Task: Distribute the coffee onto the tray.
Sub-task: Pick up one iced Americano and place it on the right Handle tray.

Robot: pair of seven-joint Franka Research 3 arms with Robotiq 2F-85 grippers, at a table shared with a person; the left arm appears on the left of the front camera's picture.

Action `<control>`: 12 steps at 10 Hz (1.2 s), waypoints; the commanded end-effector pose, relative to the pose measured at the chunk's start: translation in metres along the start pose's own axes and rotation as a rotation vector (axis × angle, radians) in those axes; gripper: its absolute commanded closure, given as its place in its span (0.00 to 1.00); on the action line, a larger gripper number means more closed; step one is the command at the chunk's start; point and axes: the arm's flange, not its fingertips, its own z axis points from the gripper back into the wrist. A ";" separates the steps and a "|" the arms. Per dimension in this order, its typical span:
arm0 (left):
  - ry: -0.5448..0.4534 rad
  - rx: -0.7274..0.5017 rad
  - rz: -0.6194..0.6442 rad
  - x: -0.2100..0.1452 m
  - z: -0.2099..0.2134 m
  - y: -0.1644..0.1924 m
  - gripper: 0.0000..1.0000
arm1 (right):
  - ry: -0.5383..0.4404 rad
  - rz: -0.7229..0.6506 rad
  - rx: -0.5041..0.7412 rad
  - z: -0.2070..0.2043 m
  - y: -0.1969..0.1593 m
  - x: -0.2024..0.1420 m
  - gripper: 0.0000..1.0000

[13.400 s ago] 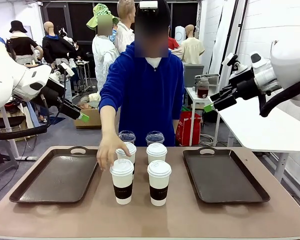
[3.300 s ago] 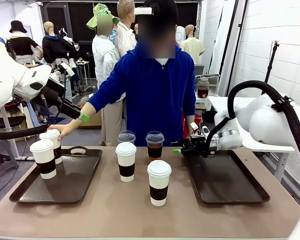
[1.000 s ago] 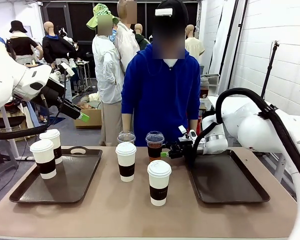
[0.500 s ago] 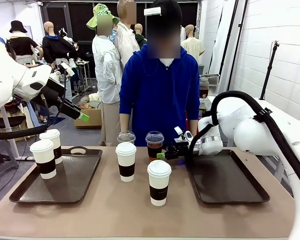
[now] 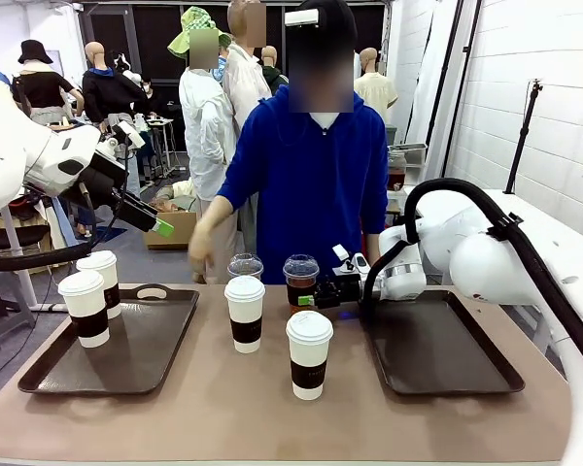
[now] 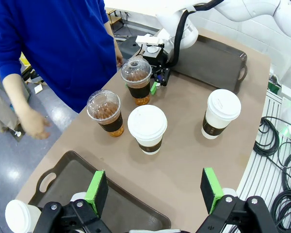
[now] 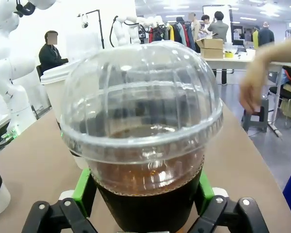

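Note:
Two white sleeved coffee cups (image 5: pixel 83 307) (image 5: pixel 100 280) stand on the left tray (image 5: pixel 126 364). Between the trays stand two more white cups (image 5: pixel 245 313) (image 5: pixel 309 353) and two clear dome-lidded cups (image 5: pixel 245 265) (image 5: pixel 300 278). My right gripper (image 5: pixel 309 297) reaches in low from the right, open, its green pads (image 7: pixel 85 186) on either side of the right clear cup's (image 7: pixel 140 141) dark sleeve. That cup stands on the table. My left gripper (image 6: pixel 154 191) hangs open and empty high above the left tray (image 6: pixel 63 177).
The right tray (image 5: pixel 437 340) lies bare under my right arm. The person in blue stands at the far edge, one hand (image 5: pixel 202 249) raised near the left clear cup.
My right gripper has slid left until its fingers straddle the right clear cup. The person's hand has come up at the far left of the cups. Two white cups have moved from between the trays onto the left tray.

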 end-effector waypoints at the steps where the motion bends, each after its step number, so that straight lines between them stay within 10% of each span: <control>1: -0.002 -0.008 0.001 -0.001 0.000 0.001 0.00 | -0.012 -0.019 0.019 -0.001 -0.009 0.002 0.34; 12: -0.002 -0.008 0.001 -0.001 0.000 0.001 0.00 | -0.029 -0.002 0.007 0.089 0.042 0.104 0.34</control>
